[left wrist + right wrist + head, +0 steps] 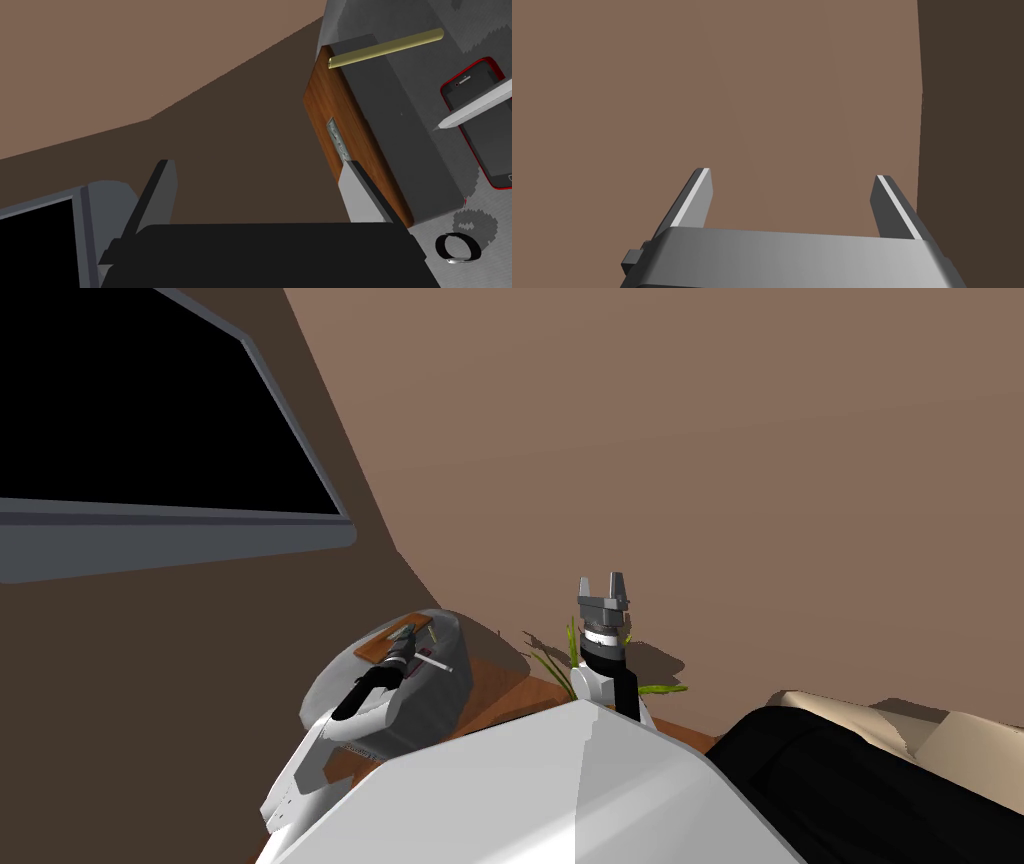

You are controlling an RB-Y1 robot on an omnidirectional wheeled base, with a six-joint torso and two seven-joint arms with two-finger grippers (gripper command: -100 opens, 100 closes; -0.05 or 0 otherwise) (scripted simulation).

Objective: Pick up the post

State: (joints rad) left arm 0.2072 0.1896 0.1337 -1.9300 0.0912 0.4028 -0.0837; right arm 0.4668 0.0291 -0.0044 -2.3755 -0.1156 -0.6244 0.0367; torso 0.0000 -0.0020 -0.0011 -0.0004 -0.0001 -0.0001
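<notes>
A thin grey-green patterned piece, which I take for the post, lies seen edge-on on a brown wooden board on a round grey table. My left gripper is open at the board. One of its fingers ends right beside the piece; the other hangs off the table's side. In the head view the left gripper sits over the board. My right gripper is raised to the right of the table, open with nothing between its fingers.
On the table beside the board lie an olive-yellow stick, a red-edged phone, a white pen and a black ring. A green plant stands to the right of the table. A dark and beige sofa is at the right.
</notes>
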